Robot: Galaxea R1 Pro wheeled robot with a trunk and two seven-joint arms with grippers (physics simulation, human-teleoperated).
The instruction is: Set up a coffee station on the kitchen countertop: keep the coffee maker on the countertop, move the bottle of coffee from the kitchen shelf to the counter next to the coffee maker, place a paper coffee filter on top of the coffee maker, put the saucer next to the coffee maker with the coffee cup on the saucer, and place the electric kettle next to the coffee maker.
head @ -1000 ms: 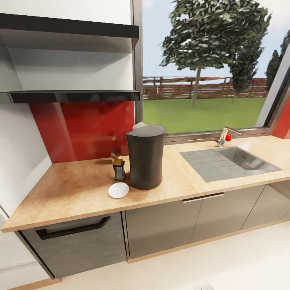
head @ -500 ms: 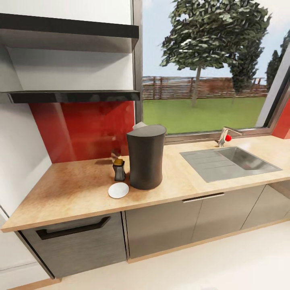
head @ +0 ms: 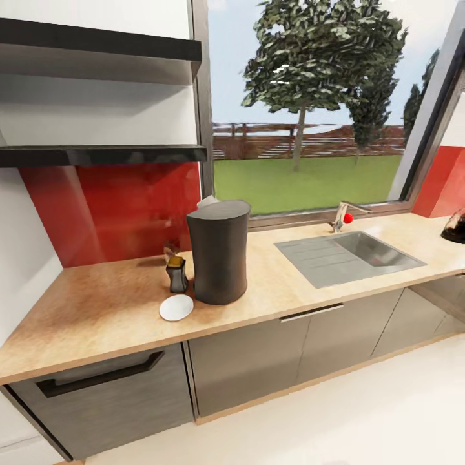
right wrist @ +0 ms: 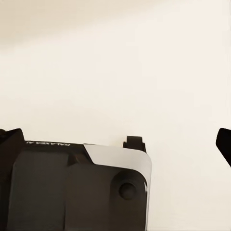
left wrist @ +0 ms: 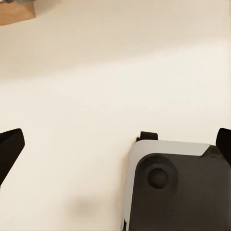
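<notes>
Three station items are already clustering on the counter [head: 97, 310]: the bottle of coffee [head: 176, 274] and the saucer [head: 176, 307] are sitting just beside the coffee maker [head: 218, 251], leaving the saucer bare for a cup. The electric kettle [head: 456, 226] is waiting well apart, past the sink [head: 349, 257]. Both grippers' fingers [left wrist: 9, 150] [right wrist: 224, 142] are hanging spread and empty over pale floor [left wrist: 115, 72].

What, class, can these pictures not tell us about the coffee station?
- Electric kettle: cut off by the head view's right edge.
- Pale thing behind the coffee maker: mostly hidden, unidentifiable.
- Small item behind the bottle of coffee: too small to identify.
</notes>
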